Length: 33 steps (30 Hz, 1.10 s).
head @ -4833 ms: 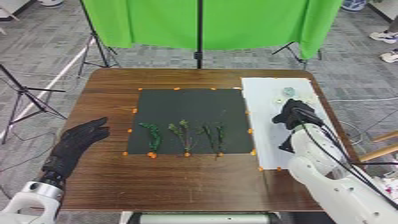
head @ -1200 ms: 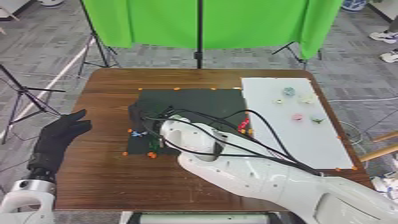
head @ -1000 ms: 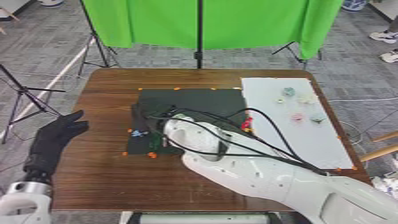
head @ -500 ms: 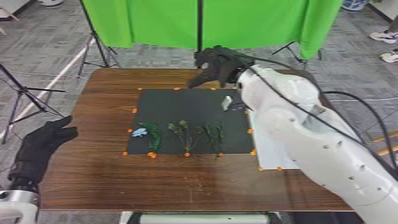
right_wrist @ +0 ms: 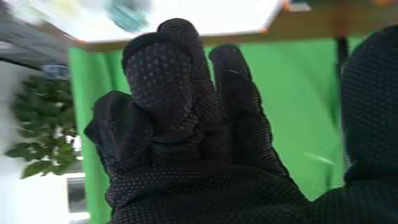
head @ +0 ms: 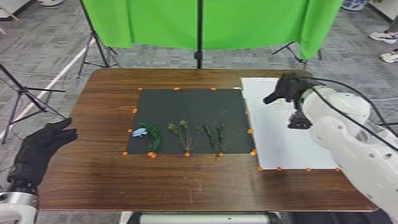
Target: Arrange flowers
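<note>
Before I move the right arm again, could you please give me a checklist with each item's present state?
1. Left robot hand clear of the black mat: ok, it is at the table's left edge.
2. Right robot hand empty, fingers open: ok.
3. Blue flower on the mat: ok, beside the leftmost green stem.
4. Flowers beside the middle stem and right stems: not ok, none there.
5. Teal flower on the white board: ok.
6. Full count of flowers left on the board: cannot tell, the right arm covers part of it.
</note>
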Each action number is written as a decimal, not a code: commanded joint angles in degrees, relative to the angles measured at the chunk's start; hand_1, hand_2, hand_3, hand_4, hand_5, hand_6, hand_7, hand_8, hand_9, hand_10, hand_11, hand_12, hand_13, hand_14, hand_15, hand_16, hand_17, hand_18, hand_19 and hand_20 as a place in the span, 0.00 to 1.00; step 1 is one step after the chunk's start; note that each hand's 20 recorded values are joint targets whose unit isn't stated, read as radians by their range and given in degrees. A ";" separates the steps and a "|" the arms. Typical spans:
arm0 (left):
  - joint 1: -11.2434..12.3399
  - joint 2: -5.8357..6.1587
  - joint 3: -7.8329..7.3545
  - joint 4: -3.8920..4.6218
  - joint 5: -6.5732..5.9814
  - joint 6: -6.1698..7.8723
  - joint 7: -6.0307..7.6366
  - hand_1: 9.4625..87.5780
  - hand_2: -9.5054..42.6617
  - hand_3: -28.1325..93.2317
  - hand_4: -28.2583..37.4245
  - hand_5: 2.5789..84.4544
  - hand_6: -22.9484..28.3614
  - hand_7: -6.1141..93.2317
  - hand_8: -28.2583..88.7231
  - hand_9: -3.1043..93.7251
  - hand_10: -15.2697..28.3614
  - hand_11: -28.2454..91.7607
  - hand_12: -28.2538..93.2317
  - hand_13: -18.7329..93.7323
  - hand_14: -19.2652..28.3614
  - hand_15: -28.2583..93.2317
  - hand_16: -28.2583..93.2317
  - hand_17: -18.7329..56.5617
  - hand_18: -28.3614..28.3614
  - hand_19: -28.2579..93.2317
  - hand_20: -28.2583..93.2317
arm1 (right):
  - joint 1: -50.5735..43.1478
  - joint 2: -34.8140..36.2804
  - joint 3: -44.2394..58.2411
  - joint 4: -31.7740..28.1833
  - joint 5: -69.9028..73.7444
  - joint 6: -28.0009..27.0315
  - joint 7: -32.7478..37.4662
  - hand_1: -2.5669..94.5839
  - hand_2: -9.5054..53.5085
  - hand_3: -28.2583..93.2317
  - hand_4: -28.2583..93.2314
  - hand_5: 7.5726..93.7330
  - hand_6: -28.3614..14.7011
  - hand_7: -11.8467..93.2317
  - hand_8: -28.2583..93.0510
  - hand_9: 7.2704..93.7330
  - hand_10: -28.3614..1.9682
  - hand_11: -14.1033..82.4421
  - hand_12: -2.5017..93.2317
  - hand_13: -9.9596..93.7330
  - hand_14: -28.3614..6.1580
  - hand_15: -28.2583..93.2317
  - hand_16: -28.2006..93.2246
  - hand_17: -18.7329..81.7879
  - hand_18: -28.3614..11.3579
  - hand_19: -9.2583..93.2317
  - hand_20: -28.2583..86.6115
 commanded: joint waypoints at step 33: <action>1.50 -1.86 -0.31 -0.66 0.82 -2.56 -2.25 0.12 0.61 0.76 0.00 0.52 0.58 0.14 0.19 0.49 0.70 0.38 0.31 0.50 0.81 0.36 0.23 0.38 0.72 0.33 0.39 | -11.93 0.52 -0.56 7.67 -7.44 19.84 1.45 0.59 0.00 0.71 0.08 0.70 0.69 0.29 0.24 0.94 0.61 0.26 0.41 0.99 0.80 0.65 0.54 0.79 0.37 1.00 0.66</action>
